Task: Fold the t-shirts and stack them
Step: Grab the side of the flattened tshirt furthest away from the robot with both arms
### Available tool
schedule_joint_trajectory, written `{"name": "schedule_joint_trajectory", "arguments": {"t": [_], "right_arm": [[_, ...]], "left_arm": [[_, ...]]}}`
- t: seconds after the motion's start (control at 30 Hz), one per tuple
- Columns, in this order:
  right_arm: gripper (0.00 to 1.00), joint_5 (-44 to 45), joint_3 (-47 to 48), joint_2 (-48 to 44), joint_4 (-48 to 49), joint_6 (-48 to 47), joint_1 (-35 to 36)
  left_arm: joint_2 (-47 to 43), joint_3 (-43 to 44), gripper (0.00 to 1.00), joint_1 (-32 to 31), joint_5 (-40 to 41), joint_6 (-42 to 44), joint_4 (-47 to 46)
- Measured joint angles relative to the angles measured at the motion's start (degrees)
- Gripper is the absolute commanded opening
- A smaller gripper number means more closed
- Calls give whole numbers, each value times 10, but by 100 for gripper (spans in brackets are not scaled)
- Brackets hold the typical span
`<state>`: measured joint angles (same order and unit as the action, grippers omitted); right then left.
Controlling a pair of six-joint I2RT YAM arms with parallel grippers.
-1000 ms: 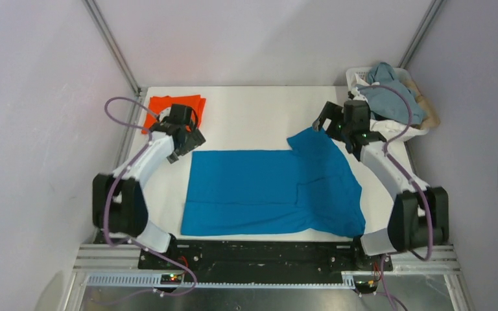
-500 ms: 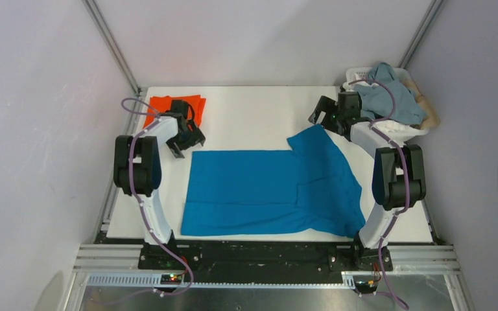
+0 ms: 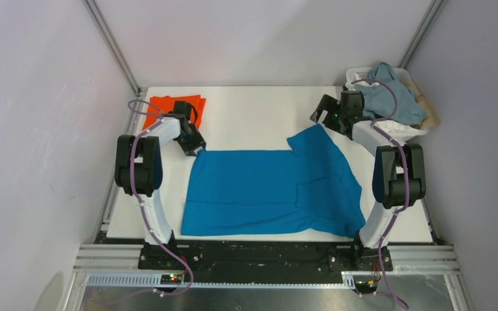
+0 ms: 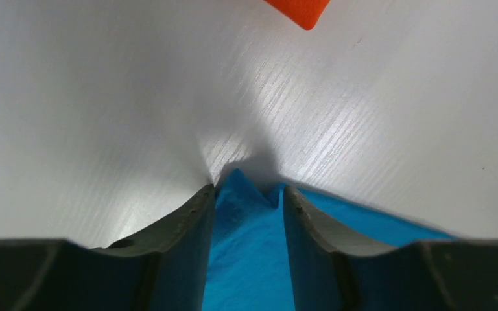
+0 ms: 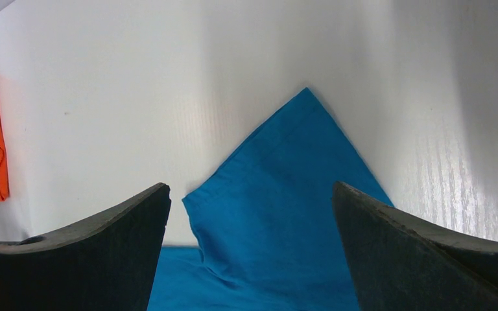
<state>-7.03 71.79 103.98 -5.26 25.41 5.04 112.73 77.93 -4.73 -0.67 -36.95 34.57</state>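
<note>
The blue t-shirt lies spread flat across the middle of the table, with one part folded over on its right side. My left gripper is down on its far left corner. In the left wrist view the jaws have come half together, with that corner of the blue t-shirt bunched up between them and touching both fingers. My right gripper hovers wide open just beyond the shirt's far right corner, touching nothing. The orange t-shirt lies folded at the far left corner of the table.
A white basket with grey-blue clothes heaped in it stands at the far right corner, close behind my right arm. Bare white table lies between the two grippers. Metal frame posts stand at the far corners.
My left gripper moved down to the blue t-shirt's far left corner and its jaws narrowed around it. The right arm came down and slightly forward and stayed open.
</note>
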Motion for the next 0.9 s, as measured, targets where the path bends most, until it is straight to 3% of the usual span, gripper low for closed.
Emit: {"name": "schedule_joint_trajectory", "arguments": {"t": [0.27,0.63,0.9], "right_arm": [[99,13,65,54,-35,-24,7],[94,134,325,238,-191,-68,62],[91,191,367,278,-301,-71,80]], "left_arm": [[0,-3,1,-4,5,0,0],[0,-3,0,-13,16,1,0],[-3,-4,0,-21,20,10,0]]}}
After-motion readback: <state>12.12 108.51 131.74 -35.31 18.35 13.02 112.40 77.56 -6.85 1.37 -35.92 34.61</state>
